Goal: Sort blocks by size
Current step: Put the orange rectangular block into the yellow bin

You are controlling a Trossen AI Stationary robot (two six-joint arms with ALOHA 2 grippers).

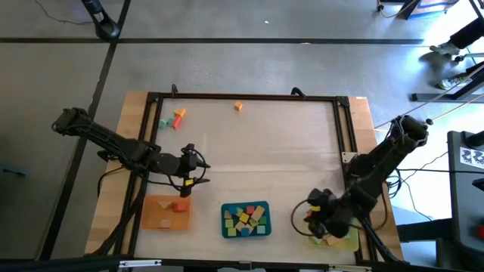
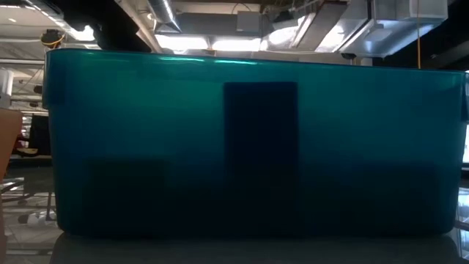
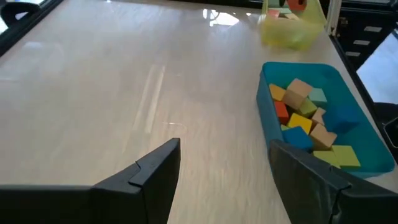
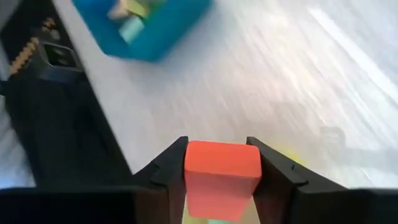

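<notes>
Pale wooden table [image 1: 265,151], probably bare-centred.

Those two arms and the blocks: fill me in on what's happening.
The right end effector is shut on an orange-red block, above the yellow tray at the table's near right. The left end effector is open and holds nothing, above the bare table beyond the orange tray, which has blocks in it. The teal tray between them is filled with mixed blocks. A few blocks are left at the far side.
</notes>
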